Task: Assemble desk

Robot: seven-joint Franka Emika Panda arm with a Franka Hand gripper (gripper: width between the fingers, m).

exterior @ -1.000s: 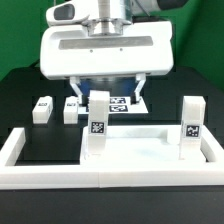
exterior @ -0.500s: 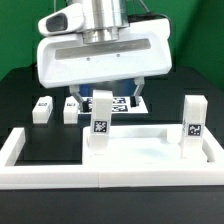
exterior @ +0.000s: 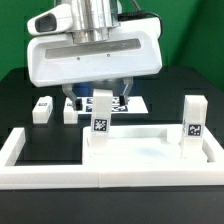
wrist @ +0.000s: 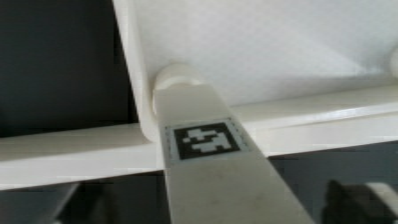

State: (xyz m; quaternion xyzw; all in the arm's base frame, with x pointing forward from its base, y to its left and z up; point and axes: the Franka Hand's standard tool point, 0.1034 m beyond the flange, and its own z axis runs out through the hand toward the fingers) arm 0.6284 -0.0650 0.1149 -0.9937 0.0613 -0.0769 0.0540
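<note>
White border wall (exterior: 18,150) hugs the tabletop (exterior: 140,150); two loose legs (exterior: 42,108) stand behind.

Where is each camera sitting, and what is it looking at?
Exterior view: sits off the arm, a little above the table, facing the arm across the border wall towards the tabletop; the robot's big white end effector fills the top.
Wrist view: rides on the wrist, looking steeply down at one upright leg on the tabletop; the gripper fingertips show at the bottom edge.
Shared: both see the tabletop and, most likely, that same tagged leg.
</note>
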